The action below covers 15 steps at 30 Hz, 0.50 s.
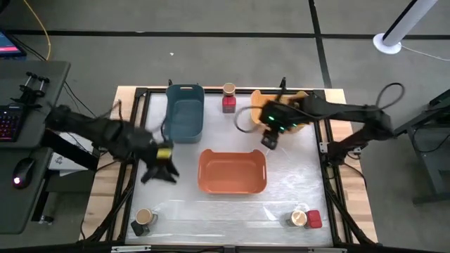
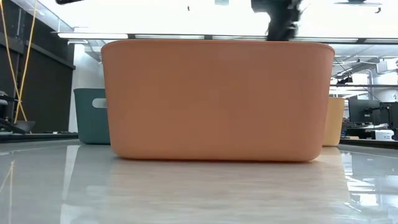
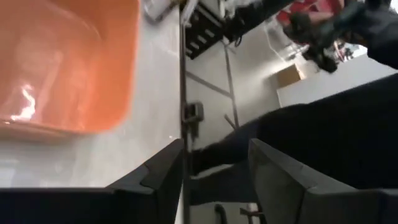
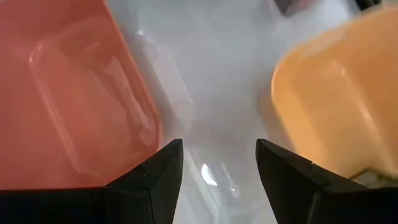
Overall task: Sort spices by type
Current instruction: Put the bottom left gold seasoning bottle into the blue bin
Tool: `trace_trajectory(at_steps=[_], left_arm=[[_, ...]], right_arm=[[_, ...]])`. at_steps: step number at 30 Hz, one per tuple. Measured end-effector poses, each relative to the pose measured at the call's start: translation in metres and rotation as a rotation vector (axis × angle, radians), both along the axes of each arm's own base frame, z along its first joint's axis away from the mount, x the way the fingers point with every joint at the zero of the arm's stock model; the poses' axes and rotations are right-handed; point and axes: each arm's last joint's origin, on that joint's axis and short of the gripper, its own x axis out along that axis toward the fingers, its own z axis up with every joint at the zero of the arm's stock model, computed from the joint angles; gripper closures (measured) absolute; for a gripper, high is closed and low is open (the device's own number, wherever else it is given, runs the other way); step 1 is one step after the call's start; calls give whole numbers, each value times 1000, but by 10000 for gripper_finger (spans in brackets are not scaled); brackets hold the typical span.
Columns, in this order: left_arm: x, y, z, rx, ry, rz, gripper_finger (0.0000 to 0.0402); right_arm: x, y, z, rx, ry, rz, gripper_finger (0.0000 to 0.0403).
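**Both arms empty near the orange bin, spices at the table's edges**

High view: The orange bin (image 1: 232,171) sits mid-table and serves as the landmark. The left gripper (image 1: 160,171) hovers just beside the bin's left wall, its fingers spread apart with nothing between them. The right gripper (image 1: 271,140) hangs just beyond the bin's far right corner, between it and the yellow bin (image 1: 301,112); its fingers are too small here to judge. The blue bin (image 1: 185,112) stands beyond the orange bin's far left corner. Spices: a red square tin (image 1: 228,105) with a tan-lidded round jar (image 1: 229,89) just behind it stand beyond the orange bin's far side, between the blue and yellow bins. Near the front left corner of the table, a second tan-lidded jar (image 1: 145,217) stands touching a dark blocky container (image 1: 138,228). Off the orange bin's front right corner, a third tan-lidded jar (image 1: 298,218) lies beside another red tin (image 1: 313,219).

Low view: The orange bin fills the middle; the blue bin's wall shows behind its left side and a strip of the yellow bin behind its right. A dark arm part shows above the bin's rim. No spices can be made out.

Left wrist view: The left gripper's two fingers stand apart, empty, with the orange bin's wall close by.

Right wrist view: The right gripper's fingers stand well apart, holding nothing, over the bare table between the orange bin and the yellow bin.
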Motion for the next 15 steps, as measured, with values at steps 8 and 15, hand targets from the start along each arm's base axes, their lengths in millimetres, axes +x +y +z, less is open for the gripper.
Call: trace_trajectory(at_steps=[8,15], left_arm=[[-9,-85,-27,-2,138,98,325],[-23,-115,-50,270,460,0,392]], right_arm=[[-55,35,-18,125,-318,-76,204],[-62,61,-15,192,-471,8,227]])
